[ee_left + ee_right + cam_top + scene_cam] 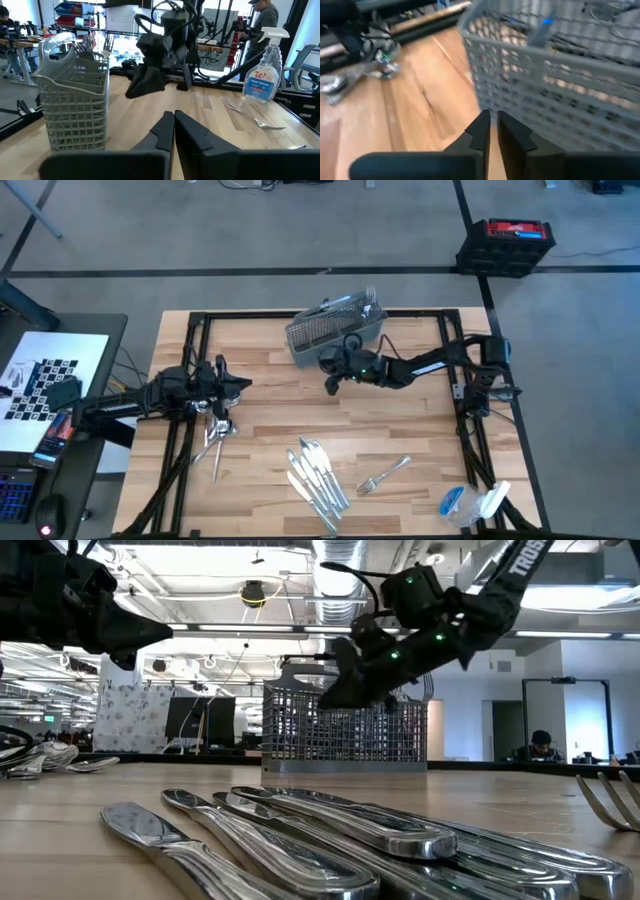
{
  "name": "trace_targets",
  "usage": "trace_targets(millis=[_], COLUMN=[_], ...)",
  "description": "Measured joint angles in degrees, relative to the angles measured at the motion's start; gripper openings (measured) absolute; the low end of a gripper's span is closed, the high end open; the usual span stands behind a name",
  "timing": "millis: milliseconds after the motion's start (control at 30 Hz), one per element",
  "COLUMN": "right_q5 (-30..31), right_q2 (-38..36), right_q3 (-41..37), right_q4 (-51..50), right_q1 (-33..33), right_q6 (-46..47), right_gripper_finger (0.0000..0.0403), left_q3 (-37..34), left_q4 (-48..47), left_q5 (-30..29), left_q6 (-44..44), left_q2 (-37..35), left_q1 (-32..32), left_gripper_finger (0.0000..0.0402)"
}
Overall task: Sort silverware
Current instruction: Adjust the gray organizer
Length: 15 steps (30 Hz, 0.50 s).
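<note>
The silverware lies in groups on the wooden table: a pile of spoons (pixel 218 430) by the left arm, a row of knives (pixel 315 475) near the front edge, and one fork (pixel 385 473) to their right. More pieces (pixel 365 305) stand in the grey mesh basket (pixel 335 330). My right gripper (pixel 330 385) is shut and empty, hovering just in front of the basket (pixel 560 75). My left gripper (pixel 238 385) is shut and empty too, raised above the table just beyond the spoons and pointing toward the right gripper (pixel 150 75).
A spray bottle (pixel 475 505) stands at the table's near right corner. Black frame rails (pixel 470 430) run along the table's sides. Bare wood (pixel 290 405) lies between the two grippers. In the low view the knives (pixel 300 830) fill the foreground and the fork's tines (pixel 610 800) show at right.
</note>
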Motion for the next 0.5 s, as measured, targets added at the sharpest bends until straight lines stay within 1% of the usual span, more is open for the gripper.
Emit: trace_targets(millis=[100,200,300,500], right_q5=[0.1,0.1,0.0,0.0], right_q2=[2.4,4.1,4.9,5.0], right_q3=[2.0,4.1,5.9,6.6], right_q4=[-0.5,-0.5,-0.1,-0.2], right_q1=[-1.1,-2.0,-2.9,-5.5], right_q6=[-0.2,-1.0,-1.3,-3.6], right_gripper_finger=[0.0001,0.0001,0.0001,0.0], left_q3=[0.0,0.0,0.0,0.0], left_q4=[0.0,0.0,0.0,0.0], left_q5=[0.0,0.0,0.0,0.0], left_q6=[0.0,0.0,0.0,0.0], left_q2=[0.0,0.0,0.0,0.0], left_q1=[0.0,0.0,0.0,0.0], left_gripper_finger=[0.0,0.0,0.0,0.0])
